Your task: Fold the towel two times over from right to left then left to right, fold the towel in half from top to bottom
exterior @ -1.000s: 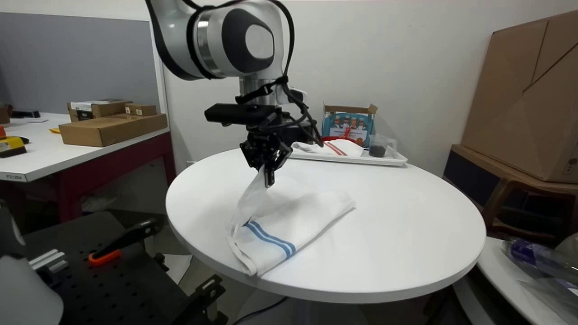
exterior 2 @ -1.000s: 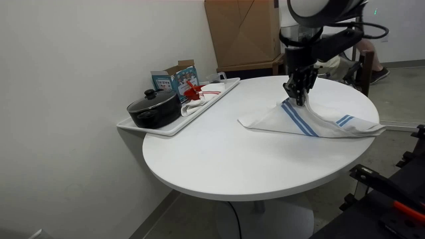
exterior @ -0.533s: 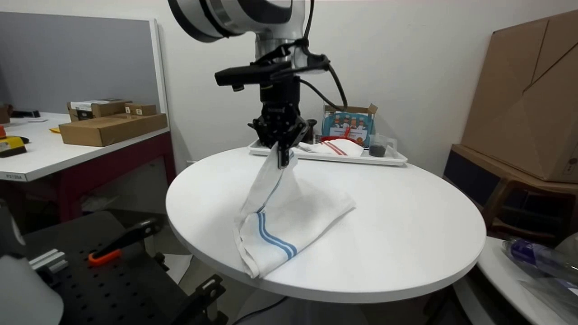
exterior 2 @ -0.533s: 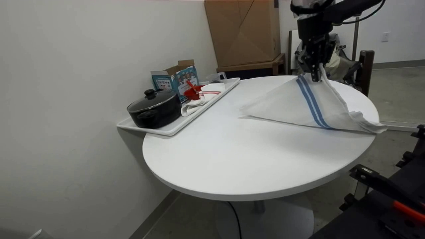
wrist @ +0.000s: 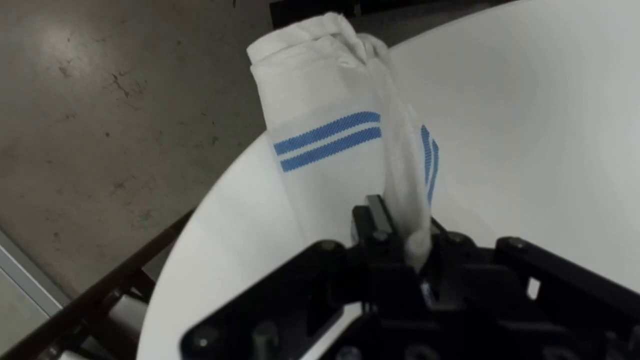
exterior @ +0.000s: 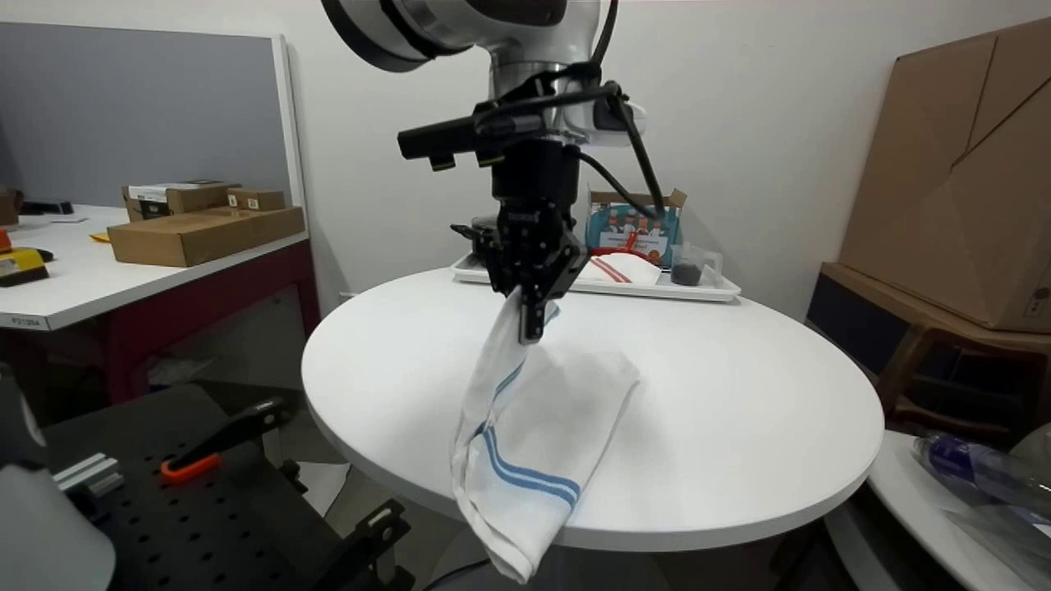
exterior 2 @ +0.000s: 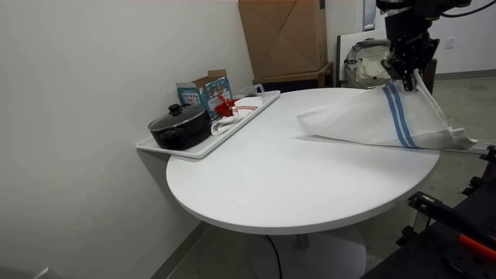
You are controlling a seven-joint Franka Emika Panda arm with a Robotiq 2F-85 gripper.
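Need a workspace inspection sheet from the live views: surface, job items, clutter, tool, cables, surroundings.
Surface: round white table beside a wall.
Job's things: blue-striped white towel, partly lifted, one end past the table rim.
Clutter: white tray with lidded black pot, red kitchenware, red-striped white towel and clear handled cup; open teal box behind the kitchenware.
Tool: shut on the blue-striped white towel, above the table.
Cables: black cable looping by the robot arm; second black cable beneath the table.
Surroundings: large cardboard box, backpack, side bench with smaller cardboard boxes, plastic bottle.
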